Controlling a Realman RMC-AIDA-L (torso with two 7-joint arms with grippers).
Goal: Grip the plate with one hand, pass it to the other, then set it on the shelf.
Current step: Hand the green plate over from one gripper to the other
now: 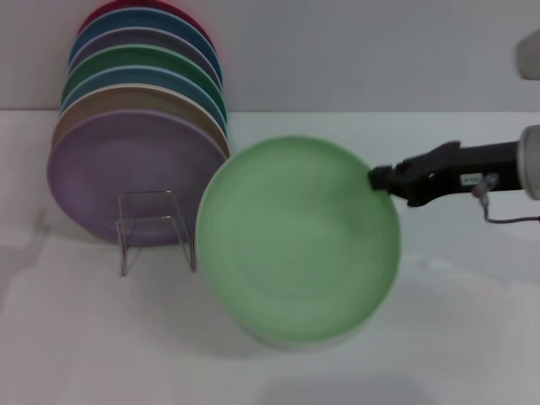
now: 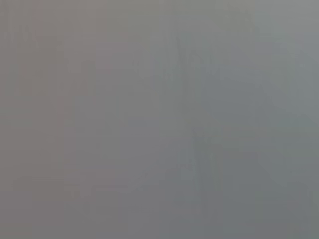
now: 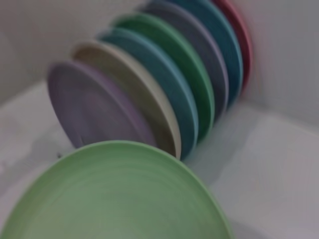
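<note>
Black fingers of the right gripper [image 1: 377, 179] pinch the mint plate [image 1: 298, 239] by its rim, holding it aloft just beside the clear shelf [image 1: 154, 226]. Seemingly just gripped; it is being carried up and away from that stand.

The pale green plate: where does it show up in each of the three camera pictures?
Head view: the pale green plate fills the middle, held at its edge by the right pincer, beside the clear stand.
Left wrist view: not in it; only blank grey.
Right wrist view: it fills the lower part of the picture.
Shared landmark: the lilac plate fronting the leaning row of plates.
</note>
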